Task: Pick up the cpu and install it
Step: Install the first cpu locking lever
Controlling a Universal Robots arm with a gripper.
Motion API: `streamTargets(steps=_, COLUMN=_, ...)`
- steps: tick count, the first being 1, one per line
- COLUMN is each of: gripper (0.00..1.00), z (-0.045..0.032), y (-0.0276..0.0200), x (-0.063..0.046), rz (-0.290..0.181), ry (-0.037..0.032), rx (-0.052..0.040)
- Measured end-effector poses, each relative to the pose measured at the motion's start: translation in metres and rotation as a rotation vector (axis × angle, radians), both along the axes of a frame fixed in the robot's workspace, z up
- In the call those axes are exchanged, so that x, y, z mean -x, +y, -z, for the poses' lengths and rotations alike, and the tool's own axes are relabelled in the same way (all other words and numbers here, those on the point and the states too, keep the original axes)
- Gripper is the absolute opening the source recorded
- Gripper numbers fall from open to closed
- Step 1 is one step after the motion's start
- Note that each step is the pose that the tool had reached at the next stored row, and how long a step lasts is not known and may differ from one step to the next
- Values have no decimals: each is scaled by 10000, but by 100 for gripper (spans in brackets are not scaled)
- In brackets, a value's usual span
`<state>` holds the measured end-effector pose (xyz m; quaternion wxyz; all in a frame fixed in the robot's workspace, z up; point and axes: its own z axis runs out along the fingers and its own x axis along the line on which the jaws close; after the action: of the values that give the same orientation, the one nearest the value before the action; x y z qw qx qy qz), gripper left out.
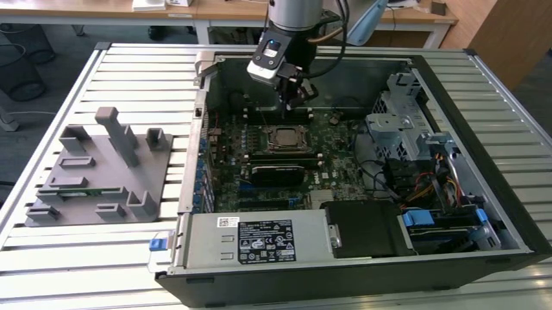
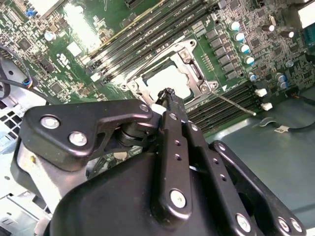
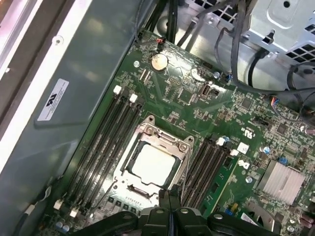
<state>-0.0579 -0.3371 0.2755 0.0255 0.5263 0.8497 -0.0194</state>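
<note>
The cpu (image 1: 287, 137) lies flat inside the dark socket frame (image 3: 147, 129) on the green motherboard, in the open computer case. Its shiny pale top faces up in both wrist views (image 2: 170, 81) (image 3: 153, 164). The frame's thin metal lever (image 2: 236, 104) sticks out to one side. My gripper (image 1: 293, 103) hangs above the board, just beyond the socket's far edge in the exterior view. The fingers are pressed together with nothing between them (image 2: 167, 94) (image 3: 170, 195), and they stand clear of the chip.
Empty memory slots (image 3: 101, 142) flank the socket on both sides. A metal drive cage (image 1: 405, 123) and cables (image 1: 423, 177) fill the case on the exterior view's right. The power supply (image 1: 254, 239) sits at the near side. A grey fixture (image 1: 99, 171) holds a green memory stick (image 1: 82, 191).
</note>
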Motion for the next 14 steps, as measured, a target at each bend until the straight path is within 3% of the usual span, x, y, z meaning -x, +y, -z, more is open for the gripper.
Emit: streamTargets(steps=14, gripper=11, z=17, y=1, x=0, rz=-2457, ry=-1, rx=-2)
